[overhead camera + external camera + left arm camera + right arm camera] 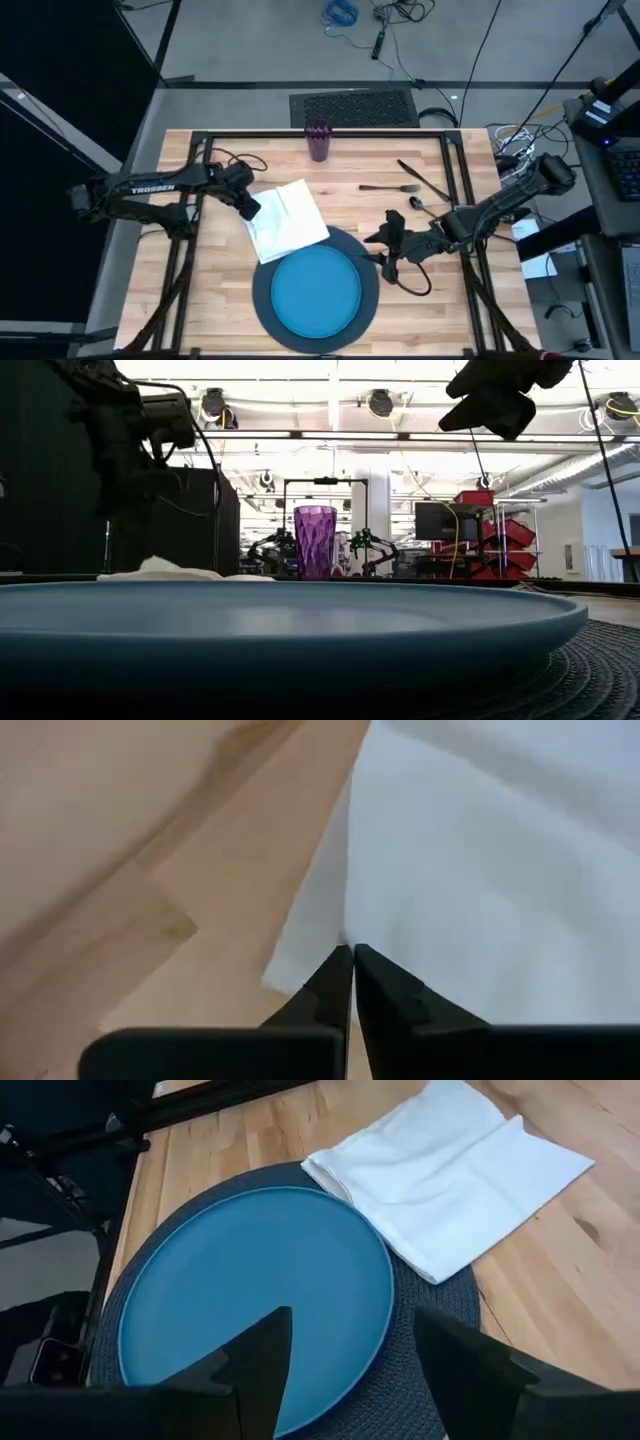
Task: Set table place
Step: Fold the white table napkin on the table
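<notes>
Pinching the white napkin (287, 222) at its edge, the left gripper (250, 208) had its fingers (330, 985) pressed together on the cloth, down at the level of the desk (210, 300). The step in hand looked like placing the napkin: it lay on the wood mostly behind the setting, a little to the left, with one corner overlapping the rim of the dark grey charger (368, 262). My judgement was that the next move called for dragging or lifting the cloth clear of the charger and laying it flat beside it, without bunching it.

The right gripper (390, 243) hovered at the charger's right edge, its fingers (255, 1355) spread apart and holding nothing, well placed to go for the cutlery behind it.

By count, one charger sat near the front of the desk with one blue plate (316, 292) centred on it. One napkin. One purple cup (318, 140) stood upright at the far edge, well apart from the rest. On the right side lay one fork (390, 187), one knife (424, 179) and one spoon (420, 205), near each other and not yet set.
</notes>
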`<state>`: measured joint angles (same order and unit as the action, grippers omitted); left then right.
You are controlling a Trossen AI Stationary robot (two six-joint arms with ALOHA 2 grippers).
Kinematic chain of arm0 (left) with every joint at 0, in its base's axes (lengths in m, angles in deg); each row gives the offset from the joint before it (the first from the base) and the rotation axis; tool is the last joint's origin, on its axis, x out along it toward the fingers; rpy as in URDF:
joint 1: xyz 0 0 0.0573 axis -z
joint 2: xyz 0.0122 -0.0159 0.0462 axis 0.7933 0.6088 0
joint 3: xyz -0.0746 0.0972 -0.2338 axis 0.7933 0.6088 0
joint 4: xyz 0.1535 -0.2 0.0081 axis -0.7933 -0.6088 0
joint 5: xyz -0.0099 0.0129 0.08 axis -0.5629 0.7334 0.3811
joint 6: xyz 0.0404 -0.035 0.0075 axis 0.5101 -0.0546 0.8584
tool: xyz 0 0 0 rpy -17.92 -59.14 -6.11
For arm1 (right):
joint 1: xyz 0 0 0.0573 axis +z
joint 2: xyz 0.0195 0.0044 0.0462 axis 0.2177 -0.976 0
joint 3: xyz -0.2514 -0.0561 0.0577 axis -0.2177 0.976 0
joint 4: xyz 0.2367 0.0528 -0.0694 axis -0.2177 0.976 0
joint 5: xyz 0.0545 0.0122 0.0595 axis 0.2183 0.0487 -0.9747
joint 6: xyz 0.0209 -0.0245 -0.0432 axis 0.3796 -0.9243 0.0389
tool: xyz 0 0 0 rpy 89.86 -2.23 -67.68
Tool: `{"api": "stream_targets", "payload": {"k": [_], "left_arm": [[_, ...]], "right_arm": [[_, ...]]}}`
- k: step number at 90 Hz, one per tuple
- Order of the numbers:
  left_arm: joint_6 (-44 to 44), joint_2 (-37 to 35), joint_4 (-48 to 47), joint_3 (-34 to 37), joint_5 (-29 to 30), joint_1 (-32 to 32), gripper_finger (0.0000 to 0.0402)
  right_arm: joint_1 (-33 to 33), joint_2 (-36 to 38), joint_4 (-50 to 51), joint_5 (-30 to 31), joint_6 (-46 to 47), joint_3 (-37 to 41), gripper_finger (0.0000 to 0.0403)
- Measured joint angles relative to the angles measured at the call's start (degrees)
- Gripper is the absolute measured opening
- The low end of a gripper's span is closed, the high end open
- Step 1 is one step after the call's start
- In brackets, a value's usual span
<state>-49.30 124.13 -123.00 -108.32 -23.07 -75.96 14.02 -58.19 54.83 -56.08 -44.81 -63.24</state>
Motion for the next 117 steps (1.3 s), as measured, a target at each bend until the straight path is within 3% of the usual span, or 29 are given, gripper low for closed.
{"api": "stream_targets", "payload": {"k": [21,38,52,117], "left_arm": [[-1.4,-2.5,-7.3,0.0,-0.2,0.0,0.0000],[-1.4,-3.3,-7.3,0.0,4.2,-0.1,0.0000],[-1.3,-2.7,-7.9,0.0,4.4,-0.1,0.0000],[-4.4,4.1,-10.0,0.0,-0.4,-0.1,0.0000]], "right_arm": [[0.0,0.0,0.0,0.0,0.0,0.0,0.0196],[0.0,0.0,-0.1,0.0,0.0,0.0,0.0196],[0.0,0.0,-0.5,0.0,0.0,0.0,0.0196],[0.0,0.0,-0.4,0.0,0.0,0.0,0.0196]]}}
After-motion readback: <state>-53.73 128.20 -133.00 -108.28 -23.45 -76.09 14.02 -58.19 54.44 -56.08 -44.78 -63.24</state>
